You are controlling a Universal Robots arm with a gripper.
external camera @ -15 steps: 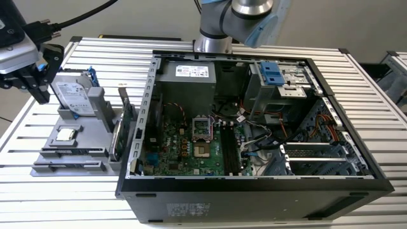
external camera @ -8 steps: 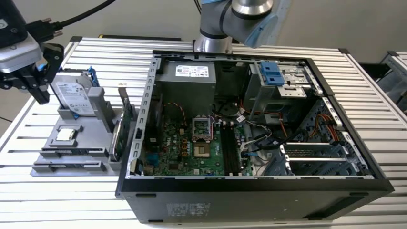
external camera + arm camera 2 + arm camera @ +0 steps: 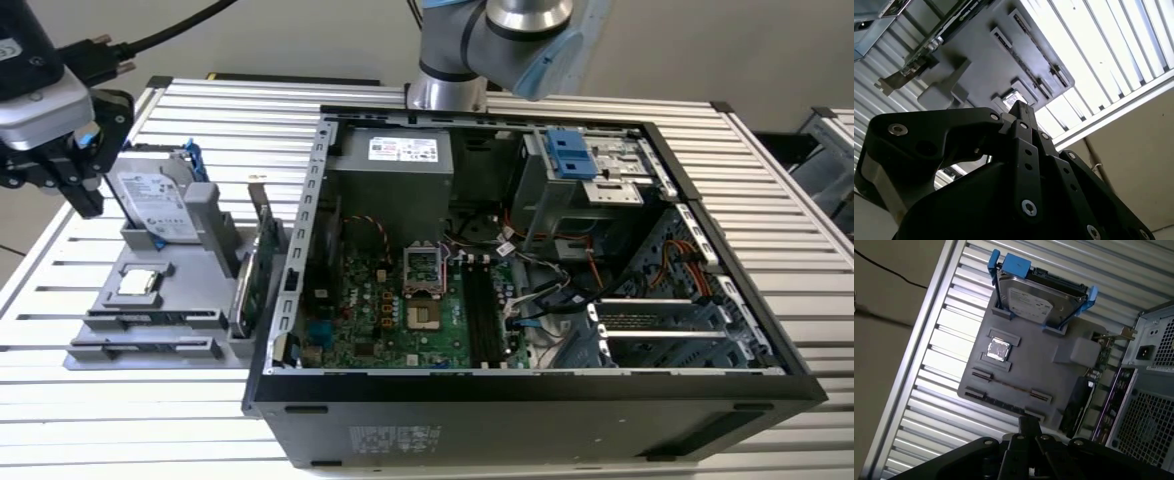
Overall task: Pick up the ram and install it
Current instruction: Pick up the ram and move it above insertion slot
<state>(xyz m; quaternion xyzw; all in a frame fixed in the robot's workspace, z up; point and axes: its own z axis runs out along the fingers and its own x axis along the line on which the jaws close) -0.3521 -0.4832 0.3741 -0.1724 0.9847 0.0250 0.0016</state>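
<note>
The ram [image 3: 1000, 402] is a long thin dark stick lying in a slot along one edge of the grey parts holder [image 3: 1041, 372]. In the exterior view it sits at the holder's near end [image 3: 144, 349]. My gripper [image 3: 83, 195] hangs above the table at the exterior view's far left, just left of the hard drive and well above the ram. In both wrist views its black fingers [image 3: 1027, 426] press together with nothing between them, and the tips [image 3: 1019, 111] point down at the holder.
The holder also carries a silver hard drive in a blue frame [image 3: 1040, 302], a small square chip [image 3: 1000, 349] and an upright green expansion card [image 3: 254, 262]. An open computer case [image 3: 694, 215] with its motherboard [image 3: 400, 300] fills the middle of the slatted metal table [image 3: 94, 420].
</note>
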